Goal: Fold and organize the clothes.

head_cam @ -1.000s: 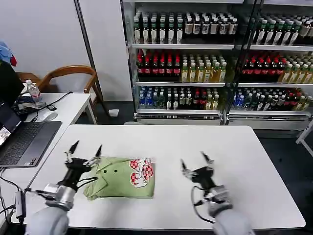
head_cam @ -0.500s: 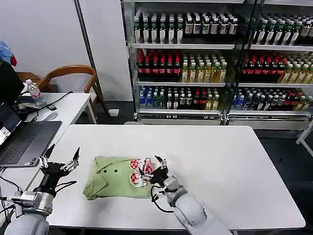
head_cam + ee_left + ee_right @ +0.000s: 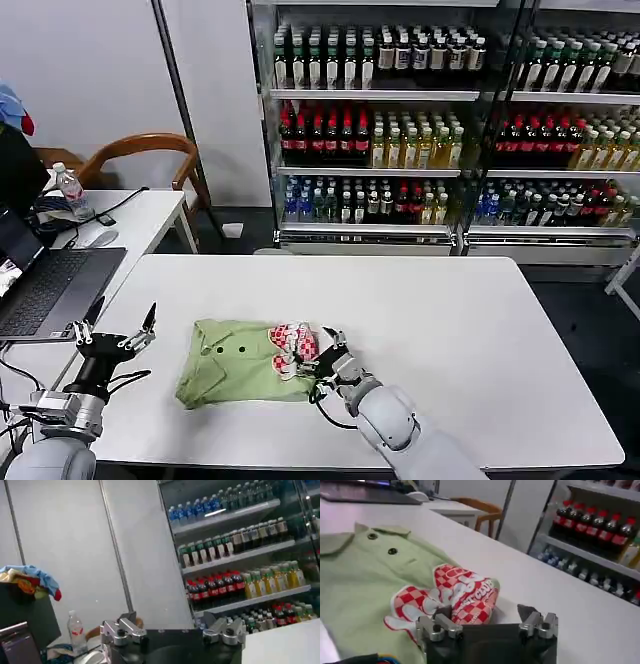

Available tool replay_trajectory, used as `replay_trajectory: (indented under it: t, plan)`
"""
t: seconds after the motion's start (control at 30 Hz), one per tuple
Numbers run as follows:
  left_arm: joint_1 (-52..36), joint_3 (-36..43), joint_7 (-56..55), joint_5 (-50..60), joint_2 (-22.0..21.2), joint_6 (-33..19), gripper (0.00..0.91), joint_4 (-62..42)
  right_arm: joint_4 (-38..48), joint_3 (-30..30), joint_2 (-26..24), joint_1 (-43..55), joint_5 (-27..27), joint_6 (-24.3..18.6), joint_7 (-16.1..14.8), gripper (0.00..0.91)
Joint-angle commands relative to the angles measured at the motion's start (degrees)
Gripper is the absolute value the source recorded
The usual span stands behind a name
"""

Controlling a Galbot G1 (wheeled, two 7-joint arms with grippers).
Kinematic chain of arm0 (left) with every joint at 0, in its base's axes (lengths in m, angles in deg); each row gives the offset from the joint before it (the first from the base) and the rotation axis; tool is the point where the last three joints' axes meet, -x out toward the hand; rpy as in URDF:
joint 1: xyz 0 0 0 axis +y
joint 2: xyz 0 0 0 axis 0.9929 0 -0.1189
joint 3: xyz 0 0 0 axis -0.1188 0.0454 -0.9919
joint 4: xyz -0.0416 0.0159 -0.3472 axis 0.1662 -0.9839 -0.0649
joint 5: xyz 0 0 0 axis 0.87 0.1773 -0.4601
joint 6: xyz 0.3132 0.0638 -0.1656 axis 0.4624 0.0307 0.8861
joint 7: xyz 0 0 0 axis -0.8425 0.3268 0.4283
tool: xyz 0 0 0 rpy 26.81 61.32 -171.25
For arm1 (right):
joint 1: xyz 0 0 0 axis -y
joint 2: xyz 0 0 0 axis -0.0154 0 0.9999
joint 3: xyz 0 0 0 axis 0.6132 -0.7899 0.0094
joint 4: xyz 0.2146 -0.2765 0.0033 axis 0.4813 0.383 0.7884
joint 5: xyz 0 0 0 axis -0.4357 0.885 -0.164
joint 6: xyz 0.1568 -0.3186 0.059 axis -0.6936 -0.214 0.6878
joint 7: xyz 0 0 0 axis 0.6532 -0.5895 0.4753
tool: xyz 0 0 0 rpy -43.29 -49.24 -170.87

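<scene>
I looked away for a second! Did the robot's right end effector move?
Yes. The right end effector slid left across the white table, from open tabletop to the green shirt's edge by the red-and-white patch.

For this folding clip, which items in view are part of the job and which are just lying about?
Part of the job:
- green shirt, folded on the white table
- right pincer, open at the shirt's edge beside the red-and-white patch
- left pincer, open, off to the shirt's left

Just lying about:
- laptop
- water bottle
- wooden chair
- drink shelves
</scene>
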Motion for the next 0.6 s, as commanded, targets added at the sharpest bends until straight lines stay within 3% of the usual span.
replay_trajectory:
  t: [0.03,0.4,0.6]
  plan:
    - [0.3,0.0,0.2,0.1,-0.1,-0.2,0.907,-0.3,0.3,2.5,-1.7,0.1,3.7,3.9,1.7,0.907]
    - [-0.1,1.0,0.1,0.0,-0.1,-0.1,0.907,0.0,-5.2,11.6,-9.8,-6.6,3.1,3.8,-0.5,0.907]
    - [-0.6,2.2,0.1,0.2,-0.6,0.2,0.907,0.2,-4.8,15.3,-10.5,-6.8,2.4,1.4,-2.2,0.907]
